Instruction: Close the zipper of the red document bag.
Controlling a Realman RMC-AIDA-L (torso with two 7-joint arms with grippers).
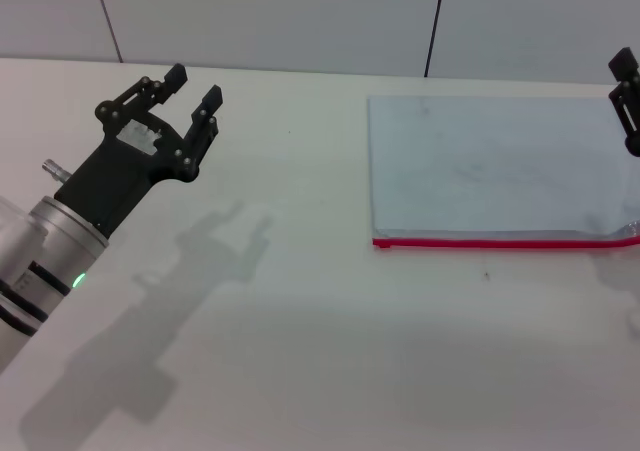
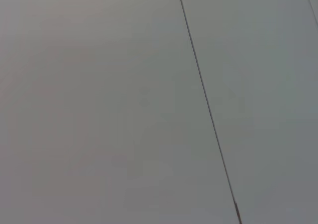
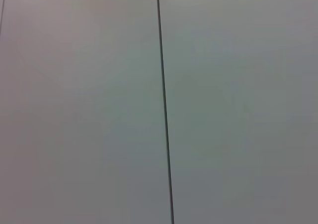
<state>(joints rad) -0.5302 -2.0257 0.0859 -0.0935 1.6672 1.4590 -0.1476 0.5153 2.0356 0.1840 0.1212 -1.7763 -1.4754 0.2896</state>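
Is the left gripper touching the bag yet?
Apart. The head view shows the left gripper raised over bare table, jaws open, well left of the bag.

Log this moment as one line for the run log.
stage: waiting | flat pale blue-grey plastic document bag: on white table | red zipper strip: near edge, untouched | left gripper: open, raised, far left | right gripper: raised, at picture's right edge

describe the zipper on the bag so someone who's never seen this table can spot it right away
On the white table, look to the robot's right side for the flat pale blue-grey document bag. The zipper is the thin bright red strip running along the bag's long edge nearest the robot. It is the only red thing in view, and a silvery band borders it.
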